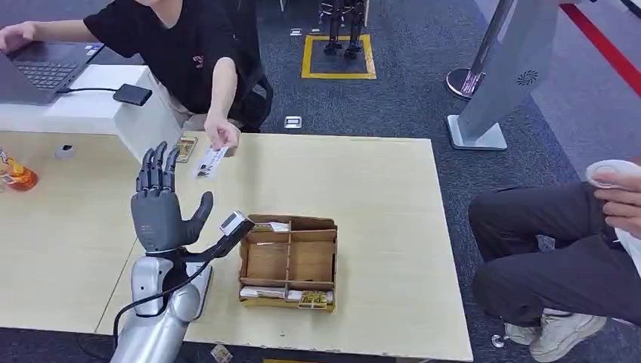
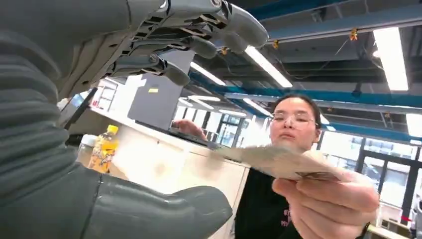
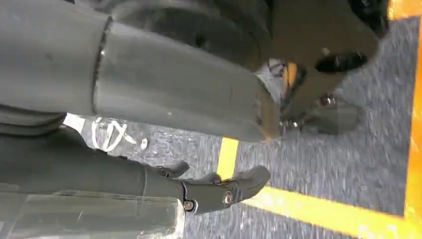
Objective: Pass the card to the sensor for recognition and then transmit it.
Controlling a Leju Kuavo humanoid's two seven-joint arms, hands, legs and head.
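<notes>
The left robot hand (image 1: pixel 159 208) is raised above the near edge of the desk (image 1: pixel 378 181), palm facing away and fingers spread wide with nothing in it. The card (image 1: pixel 209 162) is not with the robot: a seated person's hand (image 1: pixel 221 134) across the desk pinches it by one end and holds it out just beyond the left robot hand's fingertips (image 1: pixel 157 160). In the left wrist view the card (image 2: pixel 278 160) lies nearly flat between the thick thumb and the upper fingers, close but apparently not yet touching either.

The step in hand looks like the handover. To do it well, the left robot hand should keep its opening level with the card's plane, let the card come well in between thumb and fingers, then close gently on its flat faces rather than its edge, since a thin, bendy card will likely slip or buckle if nipped at a corner. The person's fingers cover one end, so the grip belongs on the free end.

The right robot hand (image 3: pixel 219 189) hangs by the robot's side over the carpet, fingers nearly straight and holding nothing.

The pale wooden desk also carries a compartmented wooden box (image 1: pixel 289 261) with cards in it, an orange drink bottle (image 1: pixel 17 175) and a laptop (image 1: pixel 41 69) on a raised white counter. Beyond lie grey carpet with yellow floor markings (image 1: pixel 339 57) and a grey standing kiosk (image 1: pixel 503 72). A second person (image 1: pixel 567 257) sits at the right.
</notes>
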